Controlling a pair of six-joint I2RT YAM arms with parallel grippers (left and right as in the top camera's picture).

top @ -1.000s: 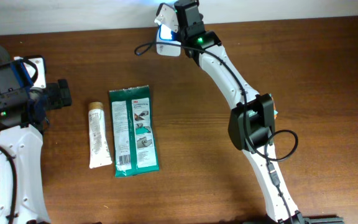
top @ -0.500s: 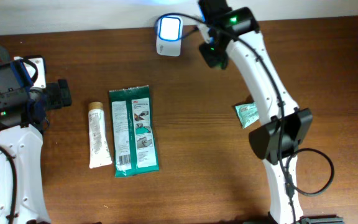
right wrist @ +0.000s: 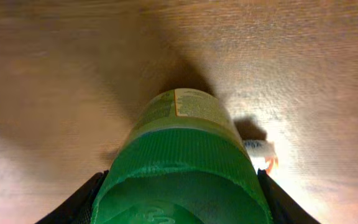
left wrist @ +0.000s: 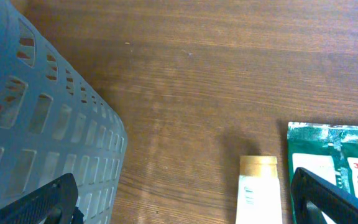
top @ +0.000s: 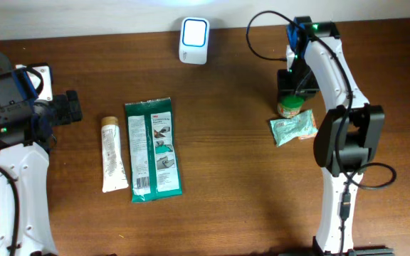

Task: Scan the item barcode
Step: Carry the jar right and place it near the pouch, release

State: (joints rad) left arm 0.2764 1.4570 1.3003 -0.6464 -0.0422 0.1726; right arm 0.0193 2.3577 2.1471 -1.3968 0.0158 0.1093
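A jar with a green ribbed lid (right wrist: 182,155) fills the right wrist view, and my right gripper (right wrist: 179,202) is shut on it, one black finger on each side of the lid. From overhead the jar (top: 289,108) hangs below the right gripper (top: 291,89) at the right of the table, just behind a small green packet (top: 295,129). The white barcode scanner (top: 193,40) lies at the back centre with its window lit. My left gripper (top: 68,108) stands open at the far left with nothing in it, its fingers wide apart (left wrist: 185,199).
A large green glove pack (top: 153,149) and a white tube (top: 112,154) lie side by side left of centre; both show in the left wrist view, tube (left wrist: 258,186), pack (left wrist: 347,155). A grey slotted basket (left wrist: 36,112) stands at the left edge.
My right arm has swung from the scanner at the back to the right side, carrying the jar down beside the small green packet. The left arm has not moved.
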